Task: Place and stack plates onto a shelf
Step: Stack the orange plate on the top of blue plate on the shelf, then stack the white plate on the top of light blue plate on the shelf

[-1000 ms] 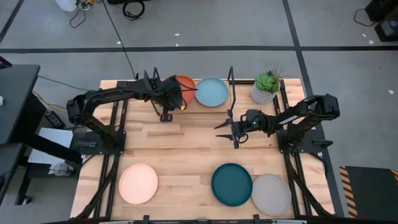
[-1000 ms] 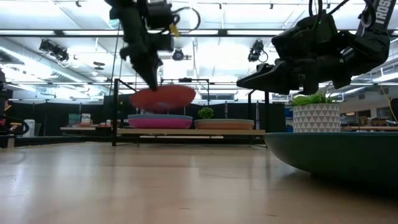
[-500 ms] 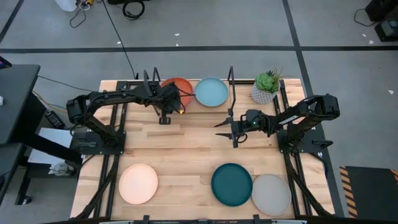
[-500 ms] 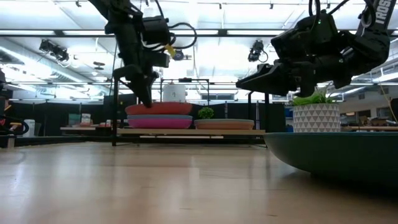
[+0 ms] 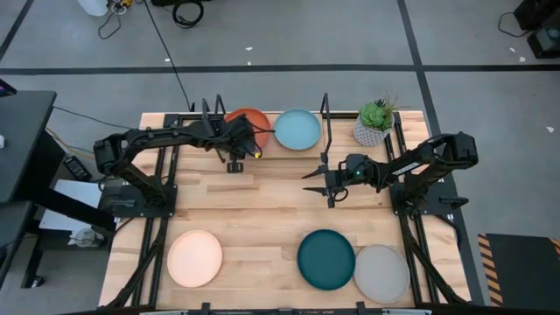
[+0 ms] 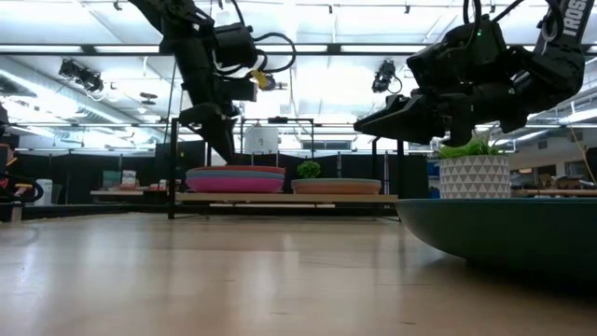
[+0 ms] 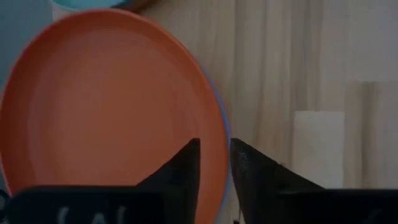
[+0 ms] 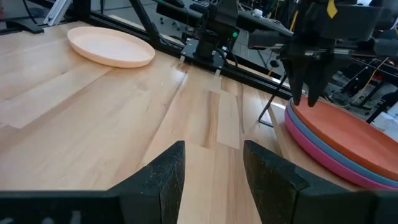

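Observation:
The orange plate (image 5: pixel 249 122) lies flat on top of a blue and a magenta plate (image 6: pixel 235 184) at the left end of the shelf (image 6: pixel 280 197). A light blue plate (image 5: pixel 297 129) tops the shelf's right stack. My left gripper (image 5: pixel 234 147) points down over the orange plate's near rim (image 7: pixel 214 146). Its fingers are a narrow gap apart, just above the rim. My right gripper (image 5: pixel 308 175) hovers open and empty over the table's middle. The cream (image 5: pixel 194 258), dark teal (image 5: pixel 325 258) and grey (image 5: pixel 381 273) plates lie on the table near its front edge.
A potted plant (image 5: pixel 374 122) stands at the far right, beside the shelf's black upright frame (image 5: pixel 325 109). Bare wood lies between the shelf and the three plates at the front.
My left gripper has carried the orange plate down onto the left stack on the shelf. The plate was tilted in the air a second ago and now lies flat on the blue plate. The fingers now stand just above its rim.

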Available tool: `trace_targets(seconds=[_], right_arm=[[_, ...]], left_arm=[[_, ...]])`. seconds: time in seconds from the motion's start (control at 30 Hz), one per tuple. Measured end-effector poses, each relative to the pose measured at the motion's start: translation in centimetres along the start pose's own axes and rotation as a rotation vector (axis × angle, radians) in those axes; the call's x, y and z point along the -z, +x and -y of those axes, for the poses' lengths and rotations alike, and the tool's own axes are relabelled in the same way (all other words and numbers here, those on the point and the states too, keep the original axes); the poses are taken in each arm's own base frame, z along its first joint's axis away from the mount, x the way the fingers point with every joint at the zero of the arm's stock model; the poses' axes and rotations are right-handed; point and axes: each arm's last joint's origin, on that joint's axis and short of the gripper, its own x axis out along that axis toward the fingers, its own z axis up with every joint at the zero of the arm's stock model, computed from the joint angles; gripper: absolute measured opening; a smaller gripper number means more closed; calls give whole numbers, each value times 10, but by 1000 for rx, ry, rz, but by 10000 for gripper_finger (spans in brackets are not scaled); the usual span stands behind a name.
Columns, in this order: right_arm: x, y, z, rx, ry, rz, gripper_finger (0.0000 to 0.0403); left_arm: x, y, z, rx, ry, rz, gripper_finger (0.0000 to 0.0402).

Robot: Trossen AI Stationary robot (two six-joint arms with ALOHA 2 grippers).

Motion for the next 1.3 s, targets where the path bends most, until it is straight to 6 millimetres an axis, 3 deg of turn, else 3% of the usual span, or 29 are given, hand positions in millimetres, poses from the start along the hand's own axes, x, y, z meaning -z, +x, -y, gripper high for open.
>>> trace_targets(seconds=[0.13, 0.37, 0.6, 0.8, 1.07, 1.3], right_arm=[[0, 0, 0, 0, -1, 0, 169], [0, 0, 0, 0, -13, -1, 169], [0, 0, 0, 0, -17, -1, 169], [0, 0, 0, 0, -24, 0, 169], [-2, 0, 1, 11, -97, 21, 169], [-10, -1, 5, 56, -214, 101, 169]], left_arm=[[-4, -8, 0, 16, 13, -23, 116], [-26, -34, 3, 28, 33, 9, 116], [-29, -38, 20, 121, -332, -26, 116], [-25, -50, 64, 415, -459, -206, 116], [-19, -65, 153, 451, -568, -385, 116], [7, -74, 217, 417, -727, -554, 116]])
